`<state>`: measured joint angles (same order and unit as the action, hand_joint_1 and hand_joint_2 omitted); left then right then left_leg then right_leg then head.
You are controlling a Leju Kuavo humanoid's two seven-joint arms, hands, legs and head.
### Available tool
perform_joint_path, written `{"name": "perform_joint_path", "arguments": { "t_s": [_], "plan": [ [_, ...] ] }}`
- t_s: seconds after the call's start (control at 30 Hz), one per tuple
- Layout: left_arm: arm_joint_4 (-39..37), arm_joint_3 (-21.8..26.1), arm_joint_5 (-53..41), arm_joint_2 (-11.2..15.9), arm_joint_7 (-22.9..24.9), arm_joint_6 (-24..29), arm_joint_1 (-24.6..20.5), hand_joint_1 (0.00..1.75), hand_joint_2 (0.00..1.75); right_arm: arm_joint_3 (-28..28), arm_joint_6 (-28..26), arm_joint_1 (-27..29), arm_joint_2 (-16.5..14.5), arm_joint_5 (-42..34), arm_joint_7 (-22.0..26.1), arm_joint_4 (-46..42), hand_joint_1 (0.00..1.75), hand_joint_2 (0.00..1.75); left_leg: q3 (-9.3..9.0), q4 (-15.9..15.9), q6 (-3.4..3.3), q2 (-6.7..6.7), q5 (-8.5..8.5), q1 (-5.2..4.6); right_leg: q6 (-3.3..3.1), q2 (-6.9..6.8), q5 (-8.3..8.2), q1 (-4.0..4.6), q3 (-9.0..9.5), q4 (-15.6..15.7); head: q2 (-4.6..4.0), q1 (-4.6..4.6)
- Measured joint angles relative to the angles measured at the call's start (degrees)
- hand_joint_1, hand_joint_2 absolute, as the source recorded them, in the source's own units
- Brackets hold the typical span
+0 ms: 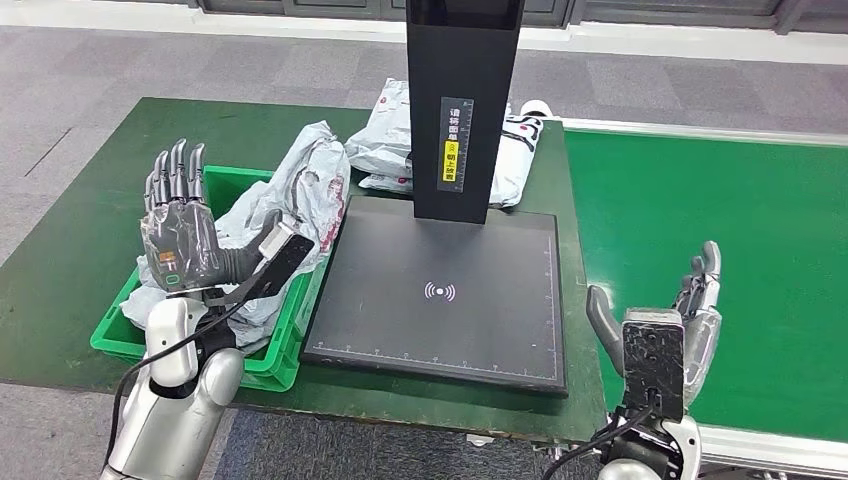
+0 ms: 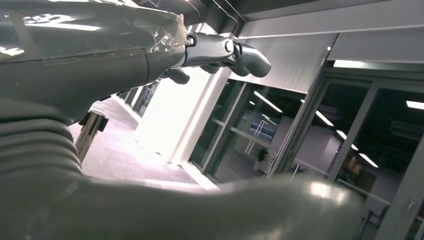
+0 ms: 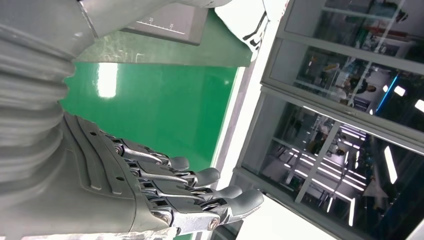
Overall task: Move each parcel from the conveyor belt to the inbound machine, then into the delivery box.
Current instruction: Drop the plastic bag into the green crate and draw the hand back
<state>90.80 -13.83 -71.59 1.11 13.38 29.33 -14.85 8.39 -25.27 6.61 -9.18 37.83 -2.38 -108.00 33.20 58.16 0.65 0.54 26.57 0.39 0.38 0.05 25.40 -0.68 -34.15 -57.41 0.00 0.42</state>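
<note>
parcels (image 1: 290,190) are lying in the green box (image 1: 262,366), heaped up over its rim. left hand (image 1: 182,225) is hovering above the box, fingers spread, grasping nothing. right hand (image 1: 668,325) is hanging released over the belt (image 1: 700,210). more bags (image 1: 385,140) are lying behind the scanner (image 1: 440,290).

You're looking at a bright green conveyor belt (image 1: 700,230) beside a darker green table (image 1: 80,230), with a matt black inbound machine (image 1: 440,290) bearing white ruler ticks, a white wave symbol and a yellow-and-black label on its post. The delivery box (image 1: 250,365) is vivid green, and the parcels (image 1: 310,180) are pale grey-white plastic with red and black print. Your left hand (image 1: 180,230) is dark grey and your right hand (image 1: 690,310) lighter silver-grey.
</note>
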Motion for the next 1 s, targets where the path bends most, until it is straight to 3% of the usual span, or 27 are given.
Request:
{"name": "perform_joint_path", "arguments": {
  "t_s": [0.43, 0.63, 0.7, 0.77, 0.83, 0.9, 1.0],
  "plan": [
    [1.12, 1.27, -0.03, -0.32, 0.47, 0.91, 0.70, 0.00, 0.00, 0.00, 0.02, -0.34, 0.01, -0.21, 0.01, 0.04, 0.00, 1.75, 0.01, 0.00, 0.01, 0.00, 0.01, 0.00, 0.00, 0.00, 0.00, -0.01, 0.00, 0.01, 0.02, 0.00],
    [2.73, 5.38, -3.26, -1.27, 3.04, 2.98, 1.65, 0.00, 0.00, 0.00, -0.07, -1.03, 0.04, -0.63, 0.02, 0.78, 0.00, 1.75, 0.01, 0.00, 0.03, -0.02, 0.02, 0.00, 0.00, 0.02, 0.00, 0.00, -0.02, 0.00, 0.02, 0.00],
    [3.63, 6.75, -2.36, -1.82, 1.43, 4.22, 2.10, 0.00, 0.87, 0.00, -0.28, -1.16, 0.05, -0.66, 0.01, 1.02, 0.00, 1.75, 0.01, 0.00, 0.03, -0.02, 0.02, 0.00, 0.00, 0.02, 0.00, 0.01, -0.04, 0.00, 0.02, 0.00],
    [5.34, 7.13, 5.07, -2.61, -5.19, 6.40, 2.56, 0.00, 1.75, 0.00, -0.21, -1.01, 0.06, -1.26, 0.15, 1.09, 0.00, 1.75, 0.02, 0.00, 0.03, 0.01, 0.02, 0.00, 0.00, 0.00, 0.00, 0.01, -0.04, 0.01, 0.02, 0.00],
    [7.85, 6.14, 20.54, -3.82, -15.12, 5.12, 3.13, 0.00, 1.75, 0.00, 1.69, -0.74, 0.08, -4.58, 0.81, 1.13, 0.00, 1.75, 0.02, 0.01, 0.03, 0.01, 0.03, -0.01, 0.00, 0.00, 0.00, 0.00, -0.04, 0.03, 0.01, 0.00],
    [9.40, 3.93, 42.31, -5.42, -22.32, -2.11, 3.64, 0.00, 1.75, 0.00, 4.53, -0.72, 0.15, -9.73, 2.06, 1.68, 0.00, 1.75, 0.02, 0.01, 0.01, 0.02, 0.06, -0.03, 0.02, -0.01, 0.01, -0.03, -0.01, 0.07, 0.01, 0.00],
    [9.00, -0.46, 73.14, -7.64, -25.80, -11.30, 4.40, 0.00, 1.75, 0.00, 6.64, -0.98, 0.33, -13.64, 3.34, 3.45, 0.00, 1.75, 0.05, 0.02, -0.02, 0.03, 0.07, -0.06, 0.07, -0.02, 0.00, -0.06, -0.02, 0.09, 0.01, 0.01]
  ]
}}
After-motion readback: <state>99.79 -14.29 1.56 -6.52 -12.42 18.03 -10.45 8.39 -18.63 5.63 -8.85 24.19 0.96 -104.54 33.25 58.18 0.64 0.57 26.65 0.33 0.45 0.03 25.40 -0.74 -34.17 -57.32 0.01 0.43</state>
